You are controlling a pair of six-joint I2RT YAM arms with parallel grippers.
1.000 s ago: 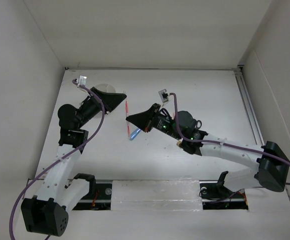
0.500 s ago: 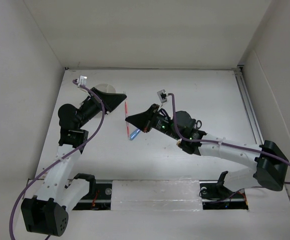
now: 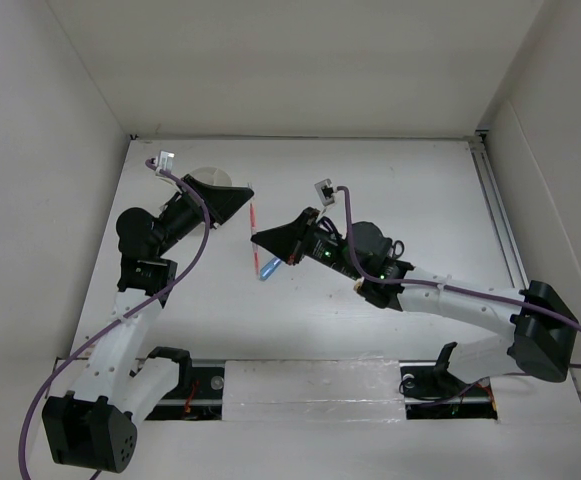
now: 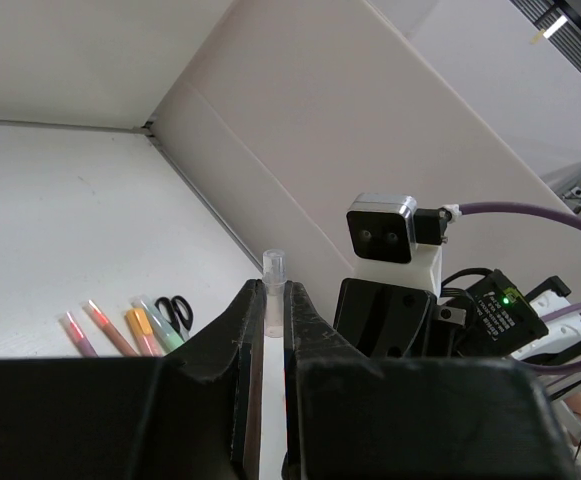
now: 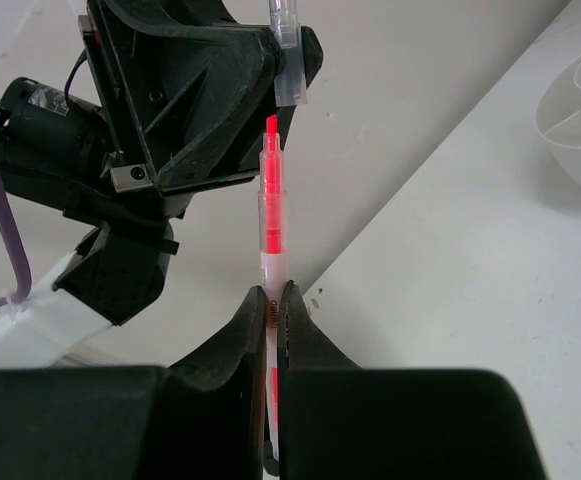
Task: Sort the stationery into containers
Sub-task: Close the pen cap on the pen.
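My right gripper (image 5: 274,292) is shut on a thin red pen (image 5: 271,215) and holds it above the table with its bare red tip pointing at the left gripper. My left gripper (image 4: 274,290) is shut on a clear pen cap (image 4: 274,268), which sits just beyond the pen's tip (image 5: 271,125). From above, the two grippers (image 3: 245,196) (image 3: 260,238) face each other with the red pen (image 3: 254,214) between them. A blue capsule-shaped piece (image 3: 267,268) lies on the table below the right gripper. The white divided cup (image 5: 578,115) stands behind the left gripper, partly hidden.
Two pink pens (image 4: 88,328), an orange highlighter (image 4: 140,328), a green highlighter (image 4: 160,322) and black-handled scissors (image 4: 175,310) lie in a row on the table beyond the right arm. White walls enclose the table on three sides.
The right arm has crept slightly; otherwise nothing has visibly changed.
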